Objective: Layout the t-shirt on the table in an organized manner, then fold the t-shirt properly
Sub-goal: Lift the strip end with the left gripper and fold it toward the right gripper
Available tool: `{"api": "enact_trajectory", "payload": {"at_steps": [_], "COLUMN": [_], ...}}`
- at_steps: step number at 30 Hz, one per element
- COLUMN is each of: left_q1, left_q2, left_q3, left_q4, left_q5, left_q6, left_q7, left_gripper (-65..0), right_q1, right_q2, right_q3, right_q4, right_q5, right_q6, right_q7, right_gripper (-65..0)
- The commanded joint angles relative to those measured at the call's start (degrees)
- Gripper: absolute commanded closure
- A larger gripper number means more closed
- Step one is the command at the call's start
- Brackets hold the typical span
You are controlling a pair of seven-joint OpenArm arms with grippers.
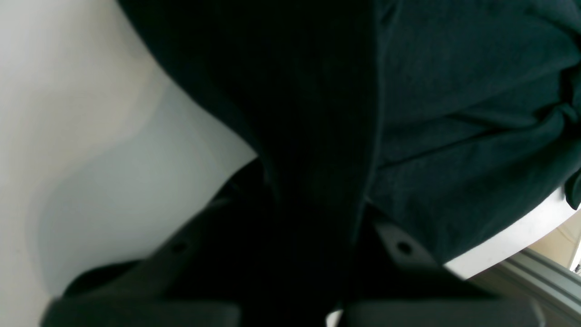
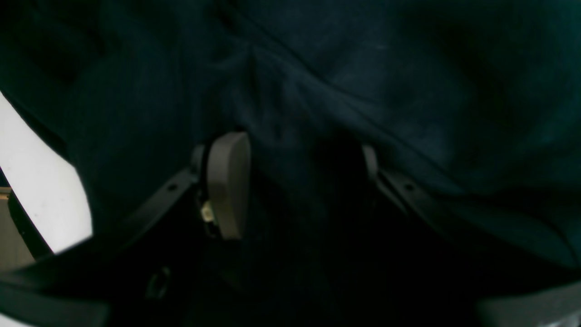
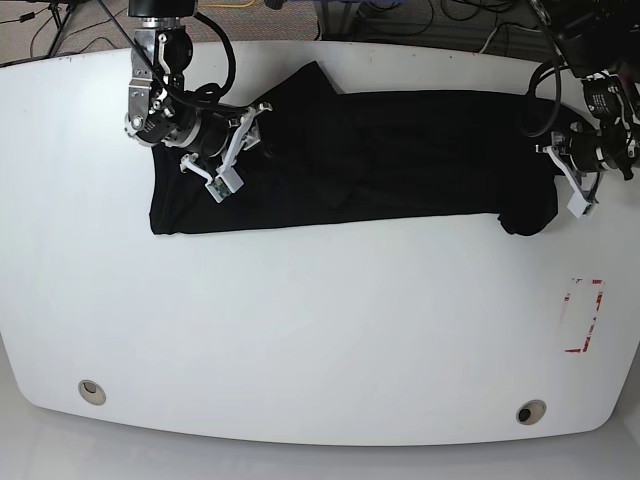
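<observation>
Soft, limp t-shirt (image 3: 350, 160) spread across surface (image 3: 300, 330), best pinched at edges; left pincer (image 3: 560, 165) clamped on hem, right pincer (image 2: 295, 181) half-open astride fabric.

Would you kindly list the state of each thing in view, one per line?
t-shirt: lying in a long band across the table, wrinkled, not yet neatly folded.
left claw: shut on the t-shirt's end.
right claw: part open, fabric between its fingers.
table: bearing the shirt.
</observation>
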State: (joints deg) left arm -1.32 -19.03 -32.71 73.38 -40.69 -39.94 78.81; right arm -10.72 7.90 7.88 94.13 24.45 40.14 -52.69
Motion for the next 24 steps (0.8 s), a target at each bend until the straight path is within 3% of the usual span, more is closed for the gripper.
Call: {"api": "enact_trajectory", "payload": {"at_steps": [1,11,24], "left_q1": [-0.74,-0.30,2.33], "left_q2": [-0.97,-0.97,-0.97], "left_q3": [-0.30,0.14,12.71], "left_q4": [1.91,12.11,31.98], "left_q5": [1.35,2.31,2.31], "left_q6": [-0.06,-0.06,-0.06], "left_q7": [0.01,0.45,1.19], "left_gripper": [0.0,0.0,0.0], "right_q1": [-0.31,-0.22,0.04], "right_q2": [0.23,0.23,0.14], "right_q3": [-0.01,-0.01,-0.01], "right_q4": [0.25,0.25,0.25], "right_q5": [-1.28,-1.28,-1.28], "right_q6": [-0.14,-0.14,-0.14], "right_q7": [-2.21,-2.21,-2.21], "right_gripper": [-29.8,-29.8,-29.8]}}
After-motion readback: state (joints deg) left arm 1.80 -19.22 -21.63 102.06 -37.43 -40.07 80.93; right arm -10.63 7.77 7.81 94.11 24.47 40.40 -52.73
